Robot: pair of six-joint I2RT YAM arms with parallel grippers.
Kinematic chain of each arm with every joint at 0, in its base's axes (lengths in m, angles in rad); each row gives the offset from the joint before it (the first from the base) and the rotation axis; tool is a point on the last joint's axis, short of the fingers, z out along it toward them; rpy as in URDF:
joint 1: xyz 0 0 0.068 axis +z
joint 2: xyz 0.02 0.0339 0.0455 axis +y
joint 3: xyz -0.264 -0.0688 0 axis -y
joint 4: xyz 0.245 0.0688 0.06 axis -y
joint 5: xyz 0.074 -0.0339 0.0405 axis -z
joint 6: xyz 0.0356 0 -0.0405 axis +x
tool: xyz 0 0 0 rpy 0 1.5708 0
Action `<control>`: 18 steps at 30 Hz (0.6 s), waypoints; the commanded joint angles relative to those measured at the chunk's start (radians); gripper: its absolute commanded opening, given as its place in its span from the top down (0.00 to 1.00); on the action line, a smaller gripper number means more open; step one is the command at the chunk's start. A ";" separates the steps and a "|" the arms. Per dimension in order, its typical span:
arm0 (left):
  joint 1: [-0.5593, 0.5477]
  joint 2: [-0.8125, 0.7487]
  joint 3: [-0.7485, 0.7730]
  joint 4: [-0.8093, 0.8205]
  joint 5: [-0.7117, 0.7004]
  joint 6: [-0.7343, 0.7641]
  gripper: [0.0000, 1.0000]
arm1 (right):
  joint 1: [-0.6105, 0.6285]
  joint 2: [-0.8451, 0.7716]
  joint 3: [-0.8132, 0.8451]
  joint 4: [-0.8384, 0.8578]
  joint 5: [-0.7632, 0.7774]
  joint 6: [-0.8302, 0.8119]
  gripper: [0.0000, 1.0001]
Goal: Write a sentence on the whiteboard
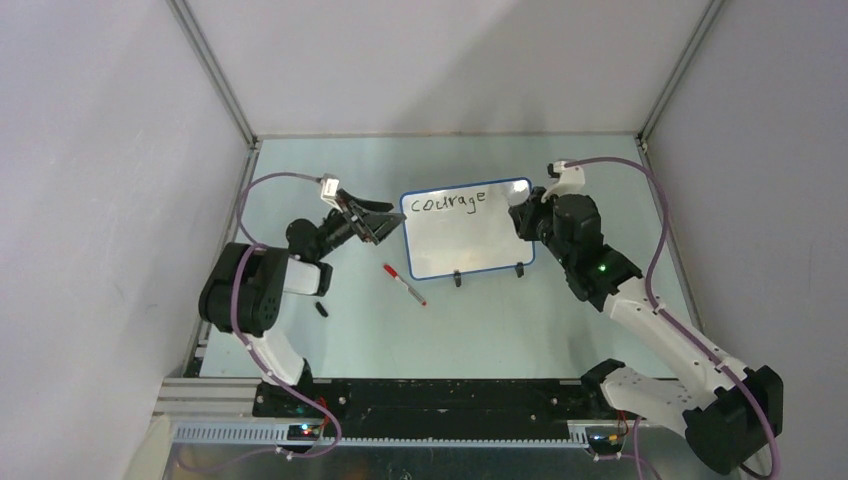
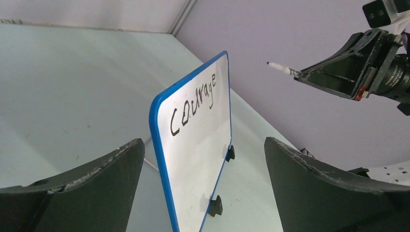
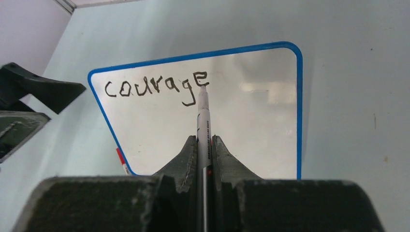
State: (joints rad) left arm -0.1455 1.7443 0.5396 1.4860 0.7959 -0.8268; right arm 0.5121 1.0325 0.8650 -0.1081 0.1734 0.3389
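In the right gripper (image 3: 203, 145), pinched shut on a marker (image 3: 202, 113), the tip points away from the arm to the end of the sentence (image 3: 154, 88), which reads only "courage", on the top line of the whiteboard (image 3: 261, 130). The whiteboard stands tilted on the table (image 1: 560, 325), long side left to right, so the next word, I judge, can go to the right of the tip; the left gripper (image 1: 385, 222), spread wide and empty, is just beside its left edge. Around it lie a red pen (image 1: 404, 285) and a small black piece (image 1: 321, 309), then plain grey walls (image 1: 100, 150).
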 commanded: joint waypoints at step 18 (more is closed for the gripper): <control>0.021 -0.771 -0.204 -0.712 -0.525 0.395 0.01 | 0.095 -0.205 -0.258 0.306 0.225 -0.124 1.00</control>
State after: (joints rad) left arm -0.1284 1.0885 0.3634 1.0039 0.4908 -0.5476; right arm 0.5850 0.8707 0.6559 0.0597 0.3206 0.2584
